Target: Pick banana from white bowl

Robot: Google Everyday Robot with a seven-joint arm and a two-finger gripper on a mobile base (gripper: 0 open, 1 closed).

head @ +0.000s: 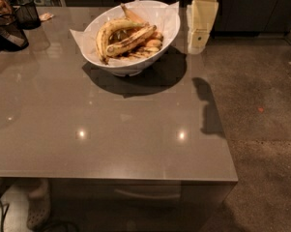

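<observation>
The robot's cream-coloured gripper (pixel 198 41) is hanging tip-down from the top edge of the camera view, over the far right side of a glossy grey table (pixel 111 139). Whether it is open or closed cannot be told from this angle. Just beside it, on the viewer's left, the white bowl (pixel 97 57) is sitting on the tabletop, with a narrow strip of table showing between the bowl's rim and the gripper. Crinkled white paper (pixel 168 14) is lining the bowl, and one raised corner is pointing up close to the gripper's side. The banana (pixel 132 39), long, nearly straight and heavily streaked with brown, is lying aslant across the middle of the bowl, its higher end turned toward the gripper and its lower end pointing away. A cleaner, strongly arched banana (pixel 111 27) is curving over it on the side farther from the gripper, and small stubby banana pieces (pixel 152 44) are lying under the end nearest the gripper. The gripper's shadow (pixel 210 108) is falling on the table in front of it, toward the viewer. Well apart, at the far left corner, a black mesh cup (pixel 26 12) is standing. Speckled brown floor (pixel 266 110) is stretching away on the gripper's other side.
</observation>
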